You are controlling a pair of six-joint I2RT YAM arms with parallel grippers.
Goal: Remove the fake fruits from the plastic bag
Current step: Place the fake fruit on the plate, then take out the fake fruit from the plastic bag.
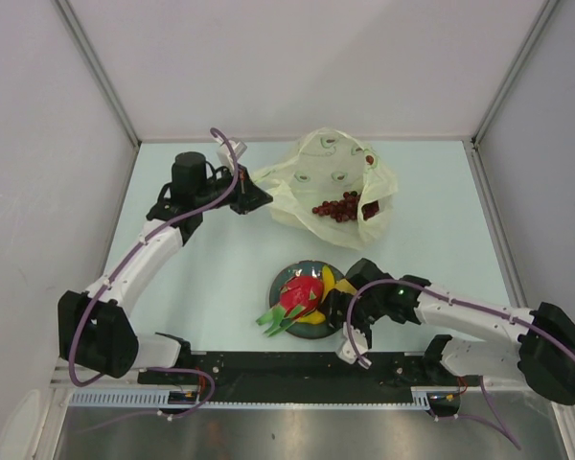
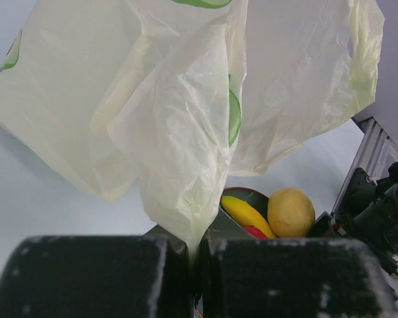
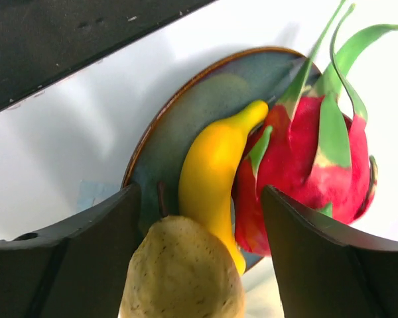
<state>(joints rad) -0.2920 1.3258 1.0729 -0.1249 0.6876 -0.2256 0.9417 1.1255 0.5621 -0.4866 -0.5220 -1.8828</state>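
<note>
Our left gripper [image 2: 196, 257] is pinched tight on a fold of the plastic bag [image 1: 331, 182]. It holds the film up off the table [image 1: 211, 278], prob. so the bag hangs slack and whatever is in it can be reached or tipped out. The bag sits at the far centre-right of the table, just behind the plate [image 3: 205, 106].

Our right gripper [image 3: 200, 205] is down at the near-right edge of the plate w/ jaws spread wide. The lemon [image 3: 182, 271] lies between them, and there's a visible gap on one side. We judge it's been set down, not clamped.

Banana [image 3: 215, 165] rests on the plate, touching the lemon on one side and the dragon fruit [image 3: 318, 159] on the other. The dragon fruit's green tips hang past the rim. That makes 3 fruits out and grouped on the plate, which keeps them from rolling.

The grape bunch [image 1: 337, 206] is over at the bag, near its front edge. We can't tell if it's under the film or at the mouth. We judge it's the last item left, so the next move needs the right arm to swing over while the left keeps the bag lifted.
</note>
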